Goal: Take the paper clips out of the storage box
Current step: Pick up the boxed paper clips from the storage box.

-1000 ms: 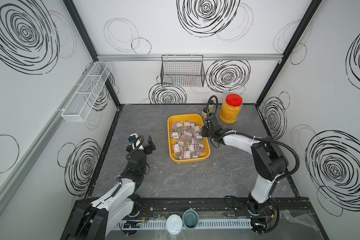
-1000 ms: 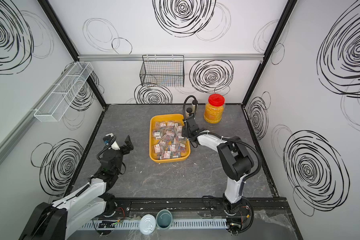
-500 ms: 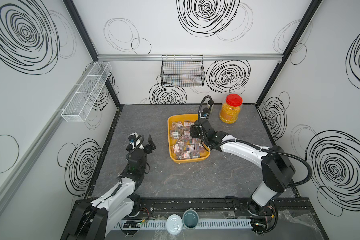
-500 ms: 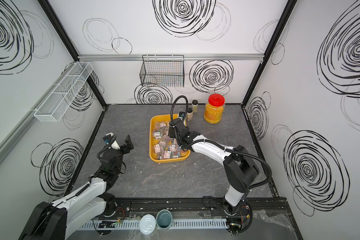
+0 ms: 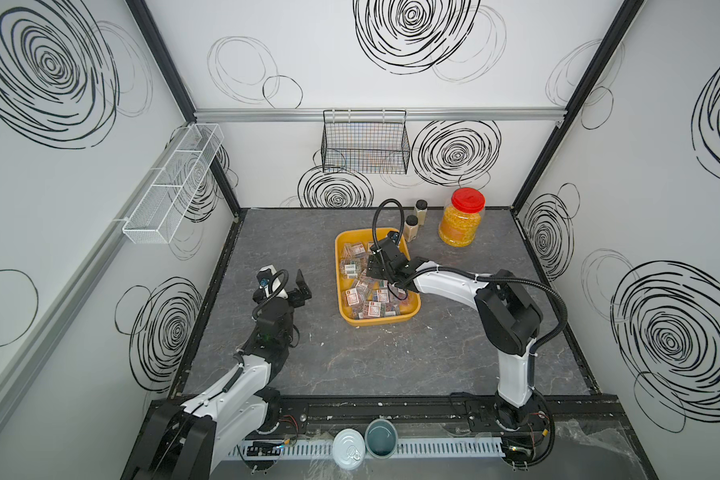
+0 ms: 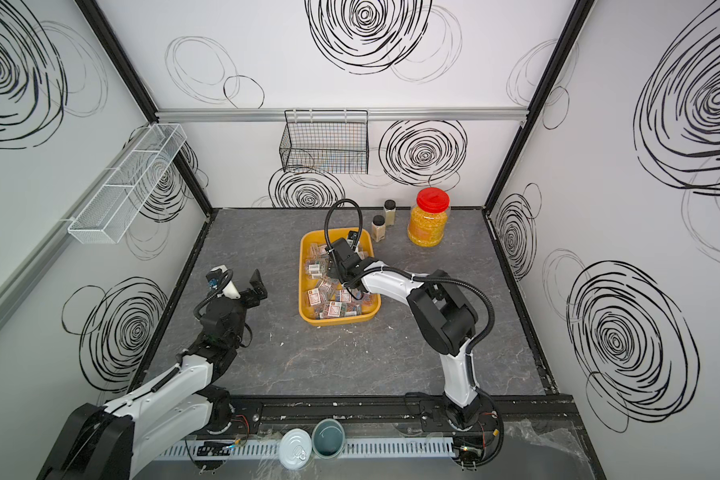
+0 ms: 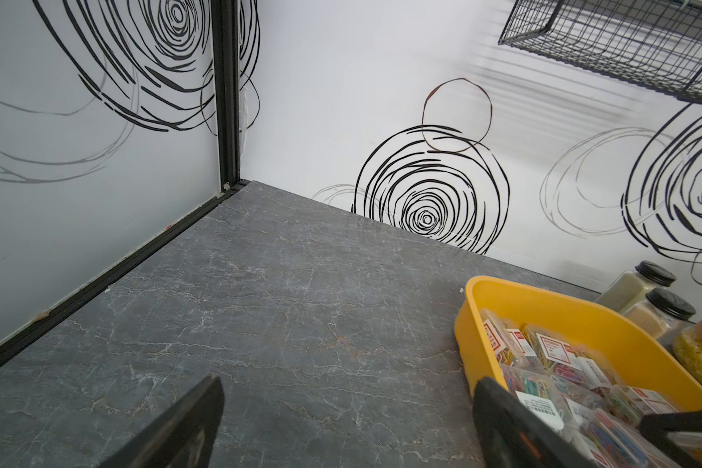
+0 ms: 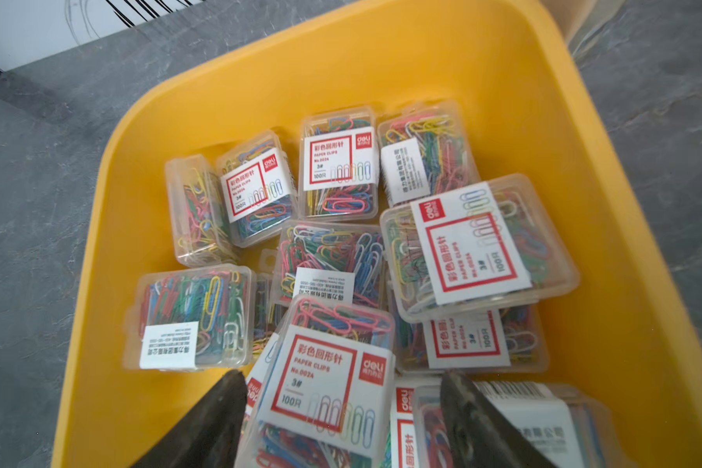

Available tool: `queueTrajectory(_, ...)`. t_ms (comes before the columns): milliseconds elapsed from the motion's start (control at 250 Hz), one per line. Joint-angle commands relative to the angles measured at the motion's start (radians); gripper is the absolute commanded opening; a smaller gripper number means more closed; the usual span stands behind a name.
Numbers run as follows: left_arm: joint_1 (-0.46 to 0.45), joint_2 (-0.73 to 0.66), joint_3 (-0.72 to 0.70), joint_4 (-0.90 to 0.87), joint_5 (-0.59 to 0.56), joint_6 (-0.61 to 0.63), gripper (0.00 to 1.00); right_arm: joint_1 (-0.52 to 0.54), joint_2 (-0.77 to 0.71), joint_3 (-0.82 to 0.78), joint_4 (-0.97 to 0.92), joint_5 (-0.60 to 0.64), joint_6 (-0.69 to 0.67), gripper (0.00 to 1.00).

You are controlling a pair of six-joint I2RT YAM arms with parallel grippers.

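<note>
The storage box (image 5: 338, 286) is a shallow yellow tray at mid-table, seen in both top views (image 6: 336, 320). It holds several clear cases of paper clips (image 5: 355, 297) with white-and-red labels. My right gripper (image 5: 373, 273) hangs low over the tray's middle. In the right wrist view it stands open (image 8: 343, 385), its jaws on either side of one labelled case (image 8: 325, 377) without gripping it. My left gripper (image 5: 285, 283) is open above bare table to the left of the tray. In the left wrist view (image 7: 349, 387) nothing is between its fingers, and the tray wall (image 7: 544, 298) is beside one of them.
Behind the tray, to its right, stand a red-lidded jar (image 5: 460, 224) of yellow grains and two black-capped bottles (image 5: 412, 227). A black wire basket (image 5: 364, 143) hangs on the back wall and a white mesh shelf (image 5: 171, 187) on the left wall. Two cans (image 5: 349, 449) sit by the front rail.
My right arm has swung from the tray's right edge to over its middle, and its jaws have opened wider. The left arm has not moved.
</note>
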Motion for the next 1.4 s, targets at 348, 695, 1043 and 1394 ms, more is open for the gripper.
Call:
queueTrajectory(348, -0.008, 0.006, 0.032, 0.03, -0.018, 0.011, 0.99, 0.035, 0.073, 0.06, -0.072, 0.021, 0.039, 0.74)
queueTrajectory(695, -0.009, 0.002, 0.029, 0.028, -0.021, 0.01, 0.99, 0.062, 0.115, 0.09, -0.104, 0.068, 0.042, 0.69)
queueTrajectory(1043, -0.009, 0.007, 0.031, 0.029, -0.02, 0.011, 0.99, 0.062, 0.106, 0.117, -0.124, 0.101, 0.021, 0.54)
queueTrajectory(1394, -0.011, 0.017, 0.036, 0.032, -0.017, 0.014, 0.99, 0.098, -0.165, -0.03, -0.049, 0.148, -0.11, 0.43)
